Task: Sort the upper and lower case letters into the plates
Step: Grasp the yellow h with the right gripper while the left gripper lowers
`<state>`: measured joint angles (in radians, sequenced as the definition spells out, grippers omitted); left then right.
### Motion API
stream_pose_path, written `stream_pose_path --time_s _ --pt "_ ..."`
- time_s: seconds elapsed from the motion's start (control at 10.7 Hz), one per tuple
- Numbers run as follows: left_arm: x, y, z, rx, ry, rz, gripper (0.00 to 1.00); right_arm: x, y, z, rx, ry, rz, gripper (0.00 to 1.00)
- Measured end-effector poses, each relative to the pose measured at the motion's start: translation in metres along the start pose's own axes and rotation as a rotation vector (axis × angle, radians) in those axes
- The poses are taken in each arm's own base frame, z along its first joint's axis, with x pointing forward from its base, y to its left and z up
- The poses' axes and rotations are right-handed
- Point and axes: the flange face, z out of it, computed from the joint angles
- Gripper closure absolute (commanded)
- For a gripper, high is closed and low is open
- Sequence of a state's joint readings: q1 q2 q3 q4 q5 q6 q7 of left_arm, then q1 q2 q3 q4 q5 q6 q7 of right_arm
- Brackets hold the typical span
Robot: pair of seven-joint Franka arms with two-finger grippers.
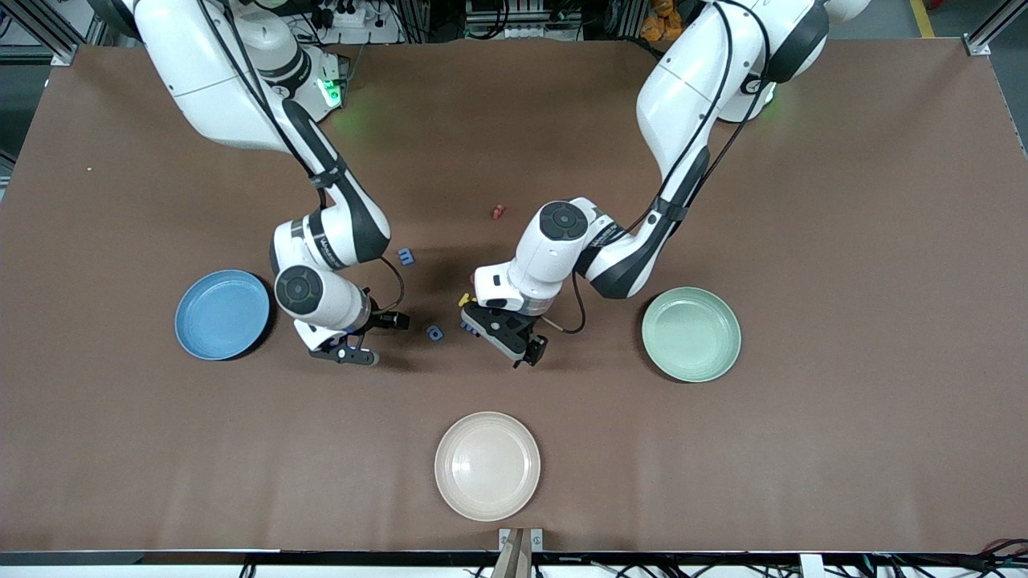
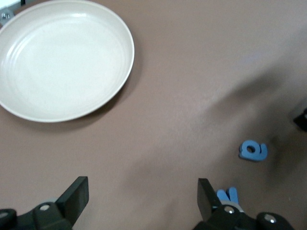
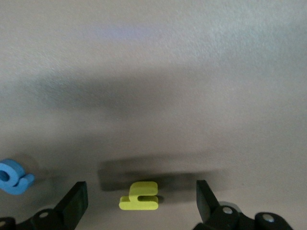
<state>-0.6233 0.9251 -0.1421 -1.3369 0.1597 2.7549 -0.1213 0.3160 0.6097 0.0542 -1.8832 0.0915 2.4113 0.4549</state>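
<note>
While both tools gape, matte round blue plate (image 1: 222, 315), mint plate (image 1: 691, 334), chunky foam letters btwn

left hand (image 2: 142, 201) fingers spread | cream plate (image 2: 62, 60) | blue letter (image 2: 253, 150) on table (image 2: 201, 72)

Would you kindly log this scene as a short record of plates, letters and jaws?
blue plate: empty, toward the right arm's end
mint plate: empty, toward the left arm's end
cream plate: empty, nearest the front camera
blue letter: lying between the two grippers
yellow letter: lying under the right gripper
left gripper: jaws open, holding nothing
right gripper: jaws open, holding nothing
</note>
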Motion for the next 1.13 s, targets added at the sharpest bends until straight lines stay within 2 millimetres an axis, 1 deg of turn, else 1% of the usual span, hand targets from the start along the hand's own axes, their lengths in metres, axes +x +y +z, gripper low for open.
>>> stream_pose_path --time_s 0.19,0.28,0.47,0.56,0.66,0.84,1.03,1.13 --pt "-0.009 -0.003 0.014 -0.001 0.008 -0.017 0.00 -0.011 0.008 0.006 0.002 0.015 0.005 0.00" --pt "-0.012 0.003 0.021 -0.010 0.023 -0.055 0.00 -0.014 0.008 0.005 0.002 0.015 0.002 0.00" --pt "-0.012 0.033 0.028 -0.024 0.044 -0.135 0.00 -0.017 0.002 0.003 0.003 0.018 -0.005 0.00" --pt "-0.011 0.044 0.030 -0.017 0.049 -0.151 0.00 -0.020 -0.002 0.004 0.001 0.017 -0.012 0.00" --pt "-0.012 0.048 0.031 -0.004 0.052 -0.153 0.00 -0.022 -0.005 0.004 0.000 0.016 -0.018 0.00" --pt "-0.018 0.043 0.042 0.025 0.045 -0.138 0.00 -0.023 -0.007 0.004 0.001 0.020 -0.022 0.00" --pt "-0.026 0.050 0.056 0.040 0.040 -0.117 0.00 -0.021 -0.006 0.004 0.004 0.030 -0.019 0.00" --pt "-0.030 0.057 0.061 0.045 0.038 -0.111 0.00 -0.021 -0.005 0.004 0.004 0.032 -0.018 0.60"
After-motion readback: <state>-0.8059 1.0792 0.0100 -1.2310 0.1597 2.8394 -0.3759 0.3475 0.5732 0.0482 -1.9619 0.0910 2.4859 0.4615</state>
